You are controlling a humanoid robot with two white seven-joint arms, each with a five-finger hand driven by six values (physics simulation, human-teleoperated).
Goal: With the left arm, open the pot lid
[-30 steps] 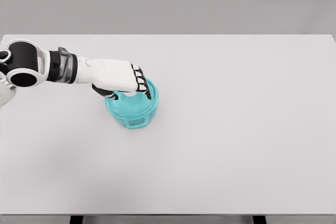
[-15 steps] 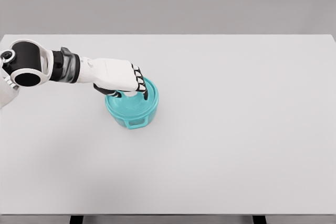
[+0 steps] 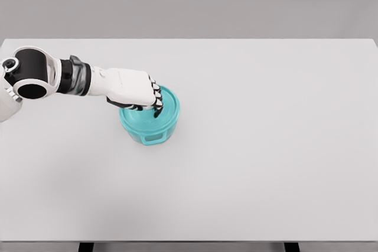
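A teal pot (image 3: 147,131) stands on the white table (image 3: 266,146), left of the middle, with a small handle facing me. Its teal lid (image 3: 168,110) sits flat on the pot. My left hand (image 3: 149,106) reaches in from the left and lies over the middle of the lid. Its fingers (image 3: 156,100) are curled down around the lid's knob, which they hide. The right arm does not show.
The white and black left forearm (image 3: 65,78) crosses the table's left part just above the surface. The table's far edge meets a grey wall, and its front edge runs along the bottom of the picture.
The left hand's fingers have curled tighter onto the middle of the lid, covering the knob that showed before. The pot and lid have not moved.
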